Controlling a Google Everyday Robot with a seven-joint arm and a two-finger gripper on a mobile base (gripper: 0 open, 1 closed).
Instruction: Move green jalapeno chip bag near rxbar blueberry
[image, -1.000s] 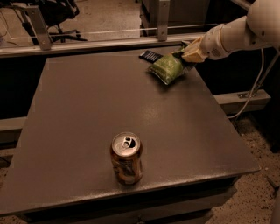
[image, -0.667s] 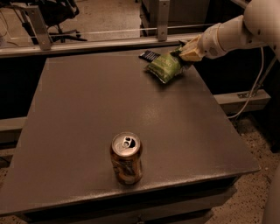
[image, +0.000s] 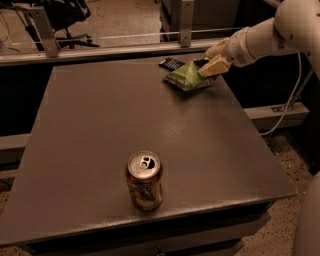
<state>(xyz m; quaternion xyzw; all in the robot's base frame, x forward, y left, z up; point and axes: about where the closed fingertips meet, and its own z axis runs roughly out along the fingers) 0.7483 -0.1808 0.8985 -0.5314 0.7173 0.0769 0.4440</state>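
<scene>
The green jalapeno chip bag (image: 185, 78) lies at the table's far right, its right end raised. My gripper (image: 205, 65) reaches in from the right on a white arm and is opening at that raised end. The rxbar blueberry (image: 171, 63), a small dark flat bar, lies at the far edge, just behind and left of the bag, almost touching it.
A brown drink can (image: 144, 181) stands upright near the front edge of the dark table (image: 100, 125). A metal rail (image: 100, 47) runs behind the table. A cable (image: 295, 95) hangs at the right. An office chair stands far back left.
My gripper and the bag have shifted slightly left, toward the rxbar. The can has not moved.
</scene>
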